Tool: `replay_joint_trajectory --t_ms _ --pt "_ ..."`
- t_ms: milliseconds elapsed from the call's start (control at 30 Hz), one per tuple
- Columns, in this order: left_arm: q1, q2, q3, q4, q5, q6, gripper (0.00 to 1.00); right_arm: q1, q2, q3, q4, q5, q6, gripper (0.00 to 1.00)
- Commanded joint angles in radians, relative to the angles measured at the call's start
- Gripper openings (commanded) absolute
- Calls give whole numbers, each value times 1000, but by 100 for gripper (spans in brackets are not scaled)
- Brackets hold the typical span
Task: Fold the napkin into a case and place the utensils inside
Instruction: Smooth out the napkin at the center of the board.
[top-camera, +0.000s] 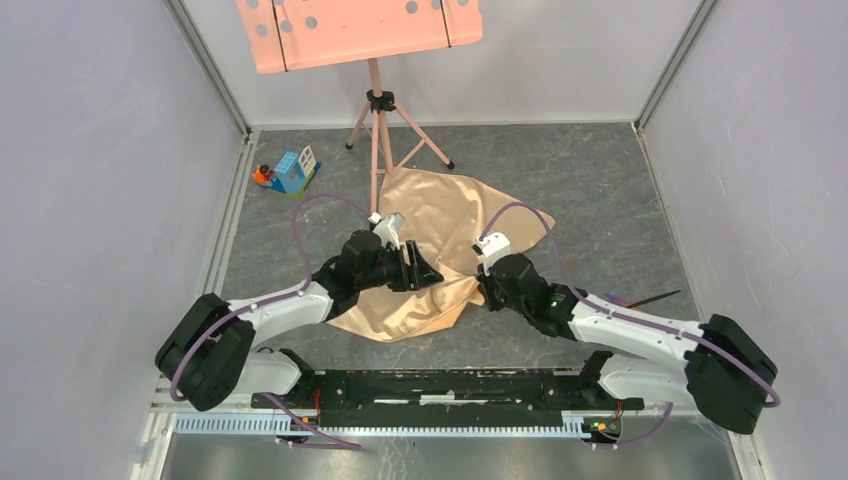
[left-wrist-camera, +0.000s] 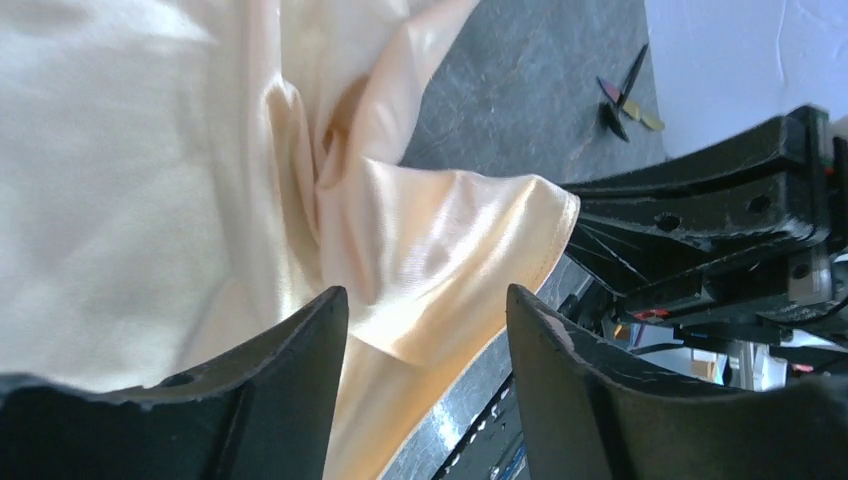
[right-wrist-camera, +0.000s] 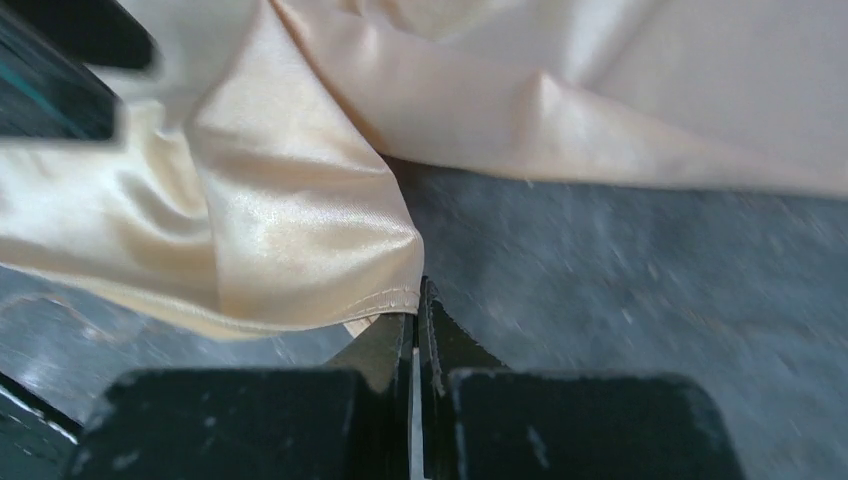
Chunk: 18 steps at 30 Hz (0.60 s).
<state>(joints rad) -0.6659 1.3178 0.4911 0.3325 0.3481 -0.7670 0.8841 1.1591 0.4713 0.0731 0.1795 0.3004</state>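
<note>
Top external view: your napkin (top-camera: 440, 225) lay crumpled in a loose heap mid-table (top-camera: 600, 180), between both arms. Your left claw (left-wrist-camera: 428, 310) hung open over a glossy fold, jaws well apart. Your right claw (right-wrist-camera: 417, 300) was pressed closed right at the hemmed corner; whether cloth was pinched, I couldn't tell. The utensils (top-camera: 655, 296) lay beside your right arm (top-camera: 640, 325), apart from the cloth.

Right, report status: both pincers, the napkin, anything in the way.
Left pincer open over napkin. Right pincer shut on its hem. Napkin crumpled, no fold yet; utensils lying off to the right. Stand leg at its far edge.
</note>
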Motion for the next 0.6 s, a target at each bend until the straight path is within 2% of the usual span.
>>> replay_joint_trajectory --t_ms 0,67,233,367,433,567 --pt "32 -57 53 -108 -65 80 69 56 -58 93 -595 245 91 0" --pt "49 -73 49 -130 -80 78 72 97 -59 137 -756 313 152 0" --pt "81 -97 40 -174 -112 81 75 246 -42 194 -986 372 303 0" --pt "91 -91 24 -186 -135 69 76 367 -9 220 -1114 402 420 0" --pt "91 -85 19 -187 -142 64 76 410 10 237 -1167 414 469 5" --pt "92 -74 18 -185 -155 54 76 478 18 260 -1196 403 520 8"
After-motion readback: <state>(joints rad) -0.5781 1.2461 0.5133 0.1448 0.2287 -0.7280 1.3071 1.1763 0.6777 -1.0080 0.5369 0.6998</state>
